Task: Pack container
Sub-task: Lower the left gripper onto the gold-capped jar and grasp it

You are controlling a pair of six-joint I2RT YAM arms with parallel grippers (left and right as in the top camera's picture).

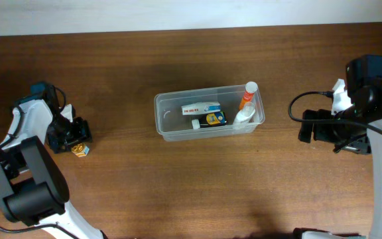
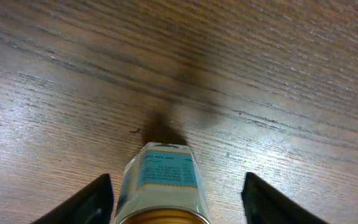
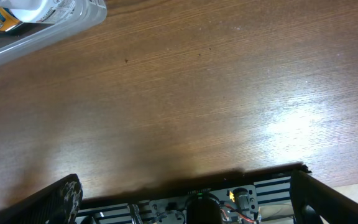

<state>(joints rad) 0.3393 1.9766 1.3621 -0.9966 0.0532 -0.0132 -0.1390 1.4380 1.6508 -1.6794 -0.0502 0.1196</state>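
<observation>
Our left tool (image 2: 178, 202) stands with its fingers apart on either side of a small tin (image 2: 161, 186) with a teal label. Gaps show on both sides, so nothing is clamped yet. Our right tool (image 3: 188, 180) is also spread wide and holds nothing, hovering over bare counter (image 3: 229, 93) to the right of the container (image 1: 168, 123).

The container sits mid-counter, well apart from the tin, and already holds a white and red box (image 1: 201, 107), a dark bottle (image 1: 212, 119) and a white bottle (image 1: 246, 106) that leans on its right end.

We judge the tin light, stiff and smooth, so we would close squarely on its flat sides, low on the body. The container looks thin, light and likely to slide or flex. If we must steady it, we would pinch a short end wall just under the rim.
</observation>
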